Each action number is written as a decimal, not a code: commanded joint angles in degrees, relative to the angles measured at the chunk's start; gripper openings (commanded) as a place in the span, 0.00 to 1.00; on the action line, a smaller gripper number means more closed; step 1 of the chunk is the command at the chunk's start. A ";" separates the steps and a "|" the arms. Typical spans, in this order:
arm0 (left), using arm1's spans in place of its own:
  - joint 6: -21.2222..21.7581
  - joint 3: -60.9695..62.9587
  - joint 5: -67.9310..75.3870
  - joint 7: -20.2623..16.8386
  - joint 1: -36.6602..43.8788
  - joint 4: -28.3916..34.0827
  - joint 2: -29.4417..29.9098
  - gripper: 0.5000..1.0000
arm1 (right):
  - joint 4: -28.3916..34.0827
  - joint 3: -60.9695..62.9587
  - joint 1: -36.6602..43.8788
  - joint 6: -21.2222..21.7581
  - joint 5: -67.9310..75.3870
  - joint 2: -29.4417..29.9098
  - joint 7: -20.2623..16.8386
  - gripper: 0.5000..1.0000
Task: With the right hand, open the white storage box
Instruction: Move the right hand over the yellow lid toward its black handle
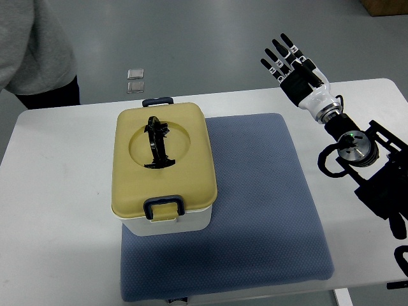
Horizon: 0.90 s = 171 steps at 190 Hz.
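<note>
One blue mat [255, 217] bears one storage box [164, 169]; right hand [294, 67] open, apart.

Brightness: bright, even indoor light over the whole white desk [57, 191].
Source: seems overhead and diffuse; no lamp is visible.
Shadows: soft and short; a faint one lies on the blue mat [255, 217] at the near side of the storage box [164, 167].
Glare: mild sheen on the desk's left part, nothing blown out.
Sharpness: the centre is crisp; the right hand [294, 67] is equally clear.
Distortion: desk edges bow slightly towards the corners.
</note>
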 commanded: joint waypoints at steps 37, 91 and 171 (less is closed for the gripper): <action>0.53 -0.18 -0.44 0.00 0.09 0.09 0.00 1.00 | 0.00 -0.06 0.17 -0.06 0.00 -0.10 0.00 0.85; 0.00 -0.09 -0.35 -0.09 0.09 0.00 0.00 1.00 | 0.00 -9.20 8.70 0.46 -16.79 -7.48 -5.01 0.85; 0.00 -0.17 -0.35 -0.09 0.00 -0.08 0.00 1.00 | 13.79 -56.22 57.12 18.24 -54.49 -19.61 -7.74 0.85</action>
